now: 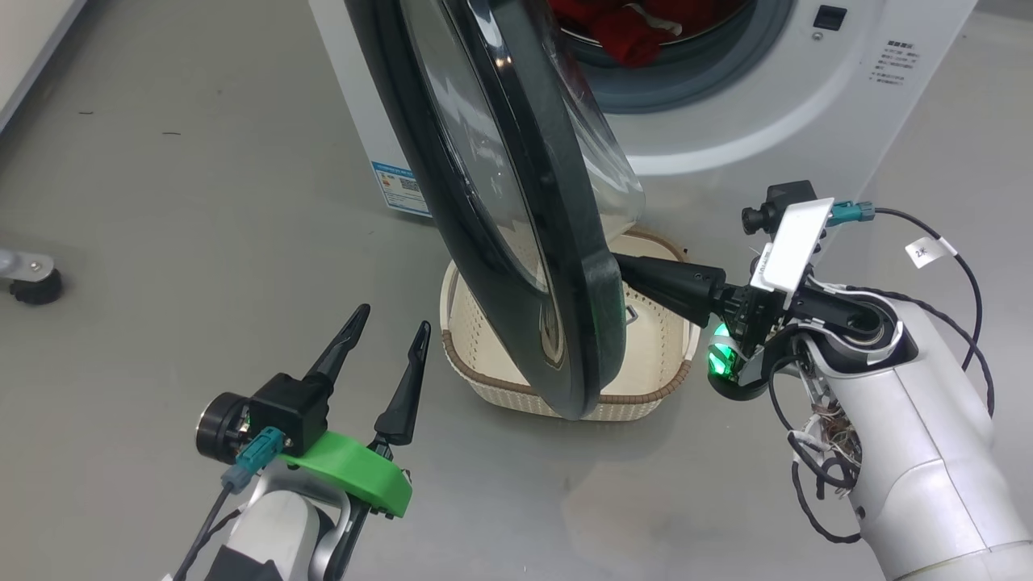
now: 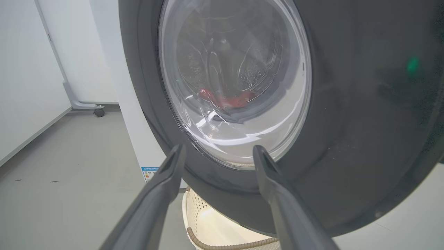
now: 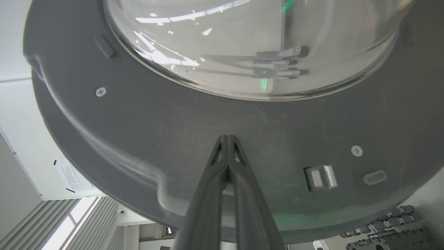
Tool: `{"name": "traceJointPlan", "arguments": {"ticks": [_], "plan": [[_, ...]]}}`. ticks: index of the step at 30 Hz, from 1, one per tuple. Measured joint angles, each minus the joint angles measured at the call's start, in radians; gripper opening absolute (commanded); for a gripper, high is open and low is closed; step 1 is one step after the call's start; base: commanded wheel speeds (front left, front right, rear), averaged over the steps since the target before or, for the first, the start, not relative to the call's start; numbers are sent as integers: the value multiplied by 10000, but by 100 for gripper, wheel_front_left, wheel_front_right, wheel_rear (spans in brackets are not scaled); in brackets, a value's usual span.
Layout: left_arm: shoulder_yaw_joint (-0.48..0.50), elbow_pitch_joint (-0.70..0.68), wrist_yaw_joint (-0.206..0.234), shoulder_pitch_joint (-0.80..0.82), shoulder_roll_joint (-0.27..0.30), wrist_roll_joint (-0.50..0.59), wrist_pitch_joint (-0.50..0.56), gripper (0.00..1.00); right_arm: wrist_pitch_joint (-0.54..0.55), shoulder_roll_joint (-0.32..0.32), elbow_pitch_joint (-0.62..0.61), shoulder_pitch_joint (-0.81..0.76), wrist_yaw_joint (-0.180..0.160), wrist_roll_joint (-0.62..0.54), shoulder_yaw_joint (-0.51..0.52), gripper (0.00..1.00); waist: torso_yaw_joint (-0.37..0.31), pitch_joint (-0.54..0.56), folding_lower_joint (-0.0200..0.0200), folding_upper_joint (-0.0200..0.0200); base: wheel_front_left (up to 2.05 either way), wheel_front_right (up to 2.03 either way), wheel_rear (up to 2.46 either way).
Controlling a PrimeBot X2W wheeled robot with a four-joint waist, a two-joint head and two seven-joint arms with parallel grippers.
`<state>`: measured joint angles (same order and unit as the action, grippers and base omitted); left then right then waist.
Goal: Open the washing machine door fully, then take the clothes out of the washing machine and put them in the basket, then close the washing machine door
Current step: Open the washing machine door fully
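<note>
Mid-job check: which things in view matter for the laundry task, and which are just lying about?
For the job: washing machine door; washing machine; clothes inside it; basket below the door; right gripper, shut, at the door; left gripper, open.
Lying about: castor wheel at far left; small dark scraps.

The floor (image 1: 161, 242) bears the washing machine (image 1: 767, 105) and basket (image 1: 637, 407).

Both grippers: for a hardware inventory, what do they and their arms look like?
Left gripper: two long dark fingers, black camera block, bright green bracket, teal connector. Right gripper: same dark fingers, white plate, teal connector, green light, black cables with a white tag. Forearm shells are white.
</note>
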<state>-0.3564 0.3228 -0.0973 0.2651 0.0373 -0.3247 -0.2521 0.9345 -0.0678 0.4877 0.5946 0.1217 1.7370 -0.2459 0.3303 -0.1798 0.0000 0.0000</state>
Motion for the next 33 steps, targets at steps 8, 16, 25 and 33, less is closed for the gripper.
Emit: {"name": "traceJointPlan", "arguments": {"ticks": [8,16,25,33], "plan": [[-23,19,12,-5,0,-2,0,100,-163,-8,-278,-324,0,199,-474,0,425,123,0,0,0,0,0],[-31,90,40,-119,0,-42,0,100,-527,8,-767,-516,0,815,-1254,0,912,276,0,0,0,0,0],[-40,125,52,-190,0,-105,0,100,-1009,4,-1007,-691,0,1131,-1843,0,1320,397,0,0,0,0,0],[0,107,144,-310,0,-186,0,100,-1555,31,-1099,-755,0,1212,-2098,0,1397,449,0,0,0,0,0]]}}
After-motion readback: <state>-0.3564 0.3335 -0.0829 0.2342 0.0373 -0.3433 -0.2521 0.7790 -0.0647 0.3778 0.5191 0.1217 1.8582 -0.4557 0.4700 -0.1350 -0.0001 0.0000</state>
